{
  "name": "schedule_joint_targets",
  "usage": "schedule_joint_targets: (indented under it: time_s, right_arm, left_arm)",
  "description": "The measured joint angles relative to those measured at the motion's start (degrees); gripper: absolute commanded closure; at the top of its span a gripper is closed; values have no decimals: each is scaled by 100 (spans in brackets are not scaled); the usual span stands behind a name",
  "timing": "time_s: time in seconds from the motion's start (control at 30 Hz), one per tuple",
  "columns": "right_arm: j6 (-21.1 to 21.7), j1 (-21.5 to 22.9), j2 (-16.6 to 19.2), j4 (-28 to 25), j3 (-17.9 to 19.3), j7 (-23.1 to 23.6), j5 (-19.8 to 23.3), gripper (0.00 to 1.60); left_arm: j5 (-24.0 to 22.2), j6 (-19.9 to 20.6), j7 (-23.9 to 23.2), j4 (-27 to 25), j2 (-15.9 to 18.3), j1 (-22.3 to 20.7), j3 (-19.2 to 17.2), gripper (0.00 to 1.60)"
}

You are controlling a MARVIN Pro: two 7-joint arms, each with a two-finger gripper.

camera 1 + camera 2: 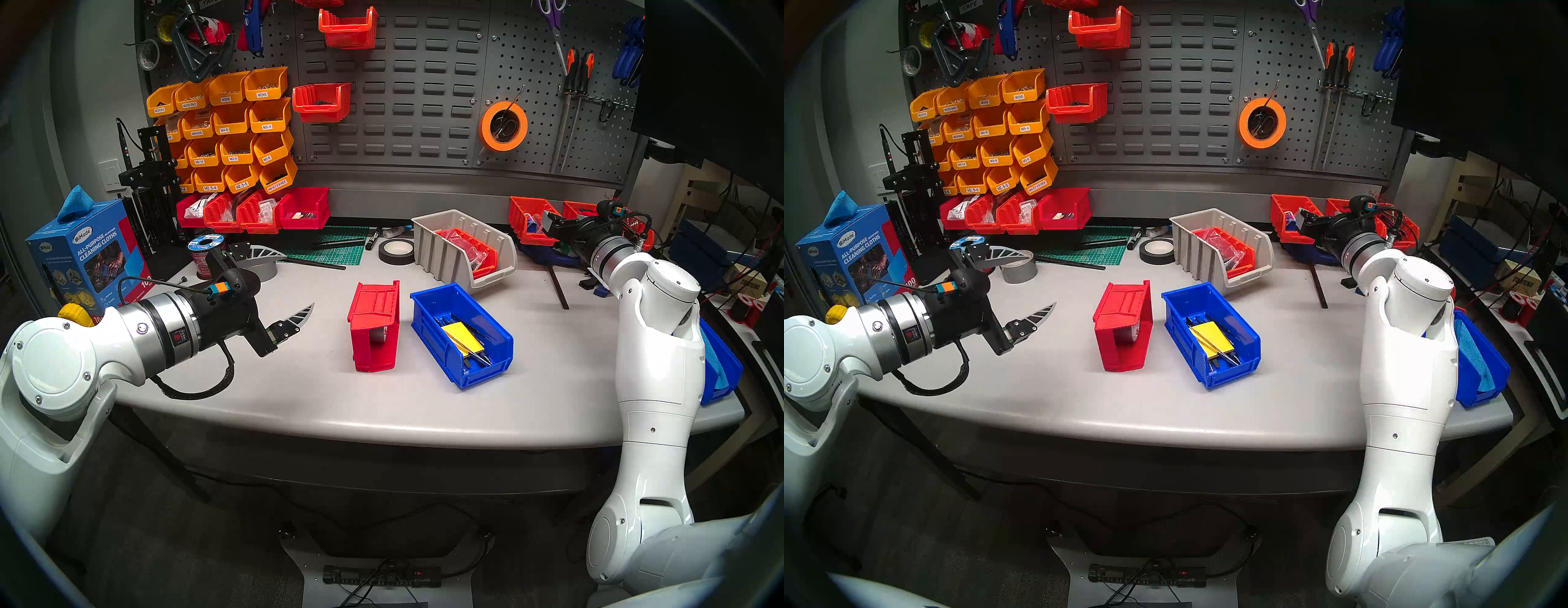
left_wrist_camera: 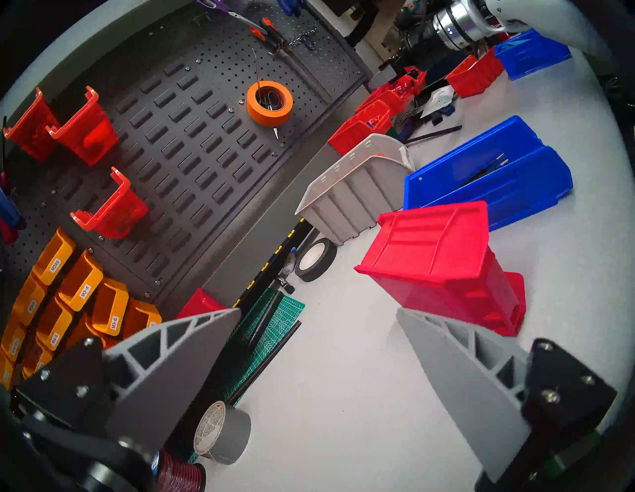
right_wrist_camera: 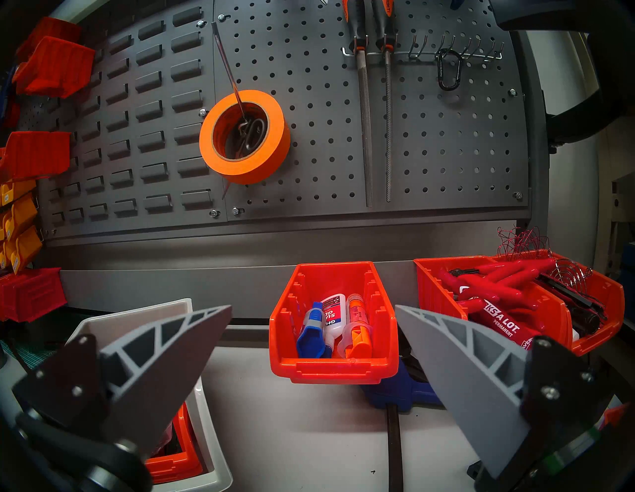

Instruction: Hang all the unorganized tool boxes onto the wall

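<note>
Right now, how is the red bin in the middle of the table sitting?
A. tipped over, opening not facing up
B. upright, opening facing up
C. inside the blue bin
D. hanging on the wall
A: the red bin lies tipped over on the table, beside the blue bin.

Setting: workshop or maker-lab bench.
Back panel: dark grey wall (image 1: 424, 106) with louvred slots and pegboard holes, standing along the rear edge of the worktop (image 1: 297, 390).
Hardware storage: yellow-orange labelled bins (image 1: 237, 127) marked with screw sizes, hung at the panel's left.
Hand tools: files (image 3: 366, 120), scissors (image 1: 551, 17) and a clamp (image 1: 195, 46) hanging on the pegboard.
Consumables: orange tape roll (image 1: 502, 126) on a peg; grey duct tape (image 2: 223, 434) and a green cutting mat (image 1: 335, 248) near the rear left of the worktop.
</note>
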Motion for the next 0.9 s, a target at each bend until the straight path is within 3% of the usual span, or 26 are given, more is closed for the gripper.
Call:
schedule_joint_targets:
  time_s: [0.3,0.9]
  right_arm:
    - [0,0,0,3,0,0,0,0]
    - [0,0,1,10,0,1,0,0]
  left_arm:
    - [88,-360,6,0,-55,58,147,0]
    - [-390,-774,-473,0,-129,43,539,0]
